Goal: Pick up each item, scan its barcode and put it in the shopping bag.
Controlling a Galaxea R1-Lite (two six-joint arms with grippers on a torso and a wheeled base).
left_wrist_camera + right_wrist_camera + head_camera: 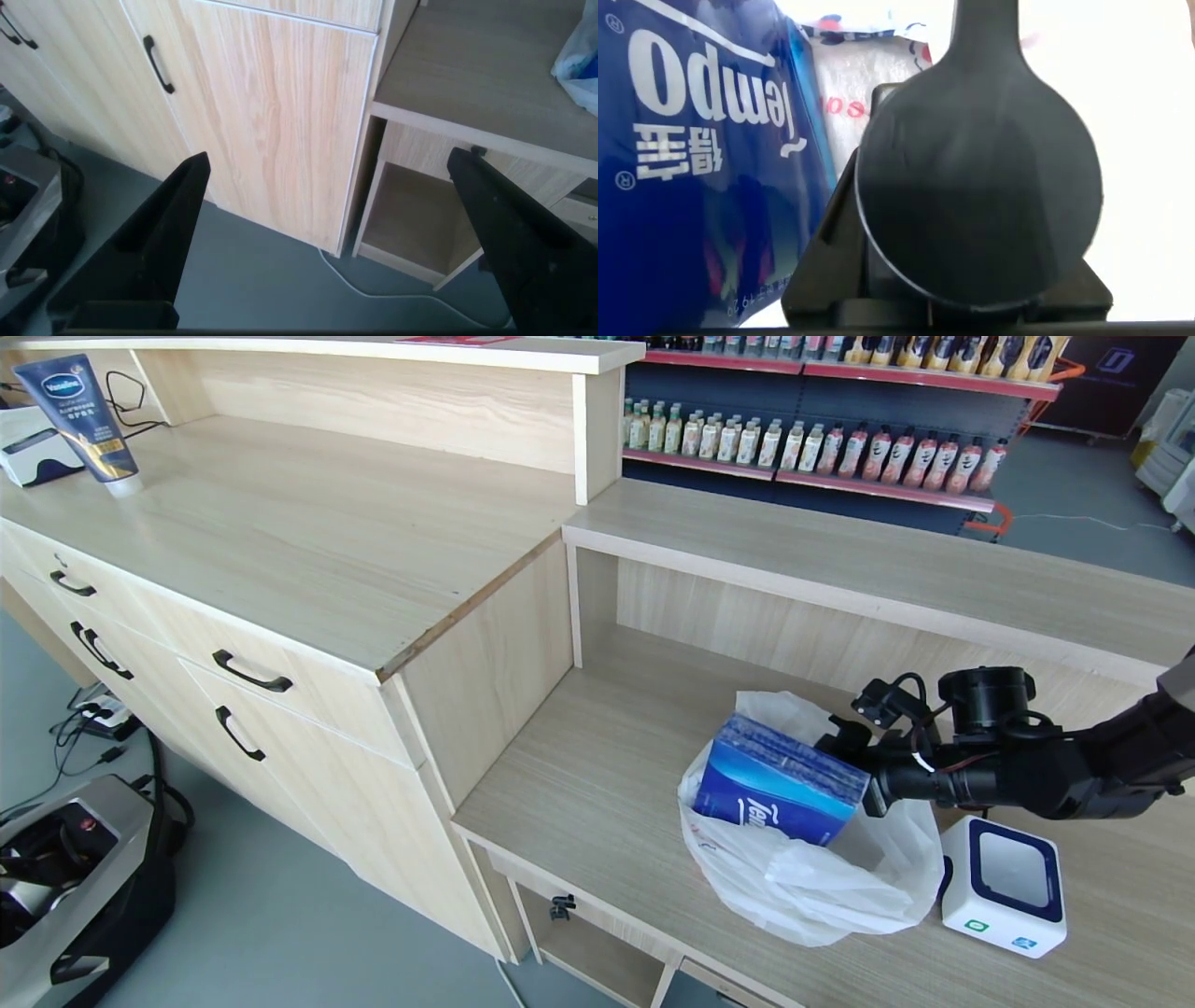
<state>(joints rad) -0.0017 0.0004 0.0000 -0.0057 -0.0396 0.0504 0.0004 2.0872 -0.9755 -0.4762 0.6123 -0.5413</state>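
Step judged in hand: bagging a black round item with a handle. The pack is seen tilted in the mouth of the shopping bag (840,887), low end inside and high end at the right claw (864,775). The bag sits on the lower desk (597,775), w/ the scanner (1004,882) just beside it on the robot's right.

In the right wrist view one finger pad is seen next to the tissue pack w/ bag film showing between. Whether the claw is clamped on the black item or already let go can't be told.

To be done well:
- Black item should be lowered till its wt is carried by the bag bottom, not dropped.
- Thin film shouldn't be pinched or snagged at release.
- Withdrawal is best made up and back, so the bag isn't dragged or the scanner knocked.

The left claw (325,163), fingers apart and holding nothing, hangs low by the cabinet front. A tube (79,415) stands on the upper desk, well apart from the bag; prob. the next item.
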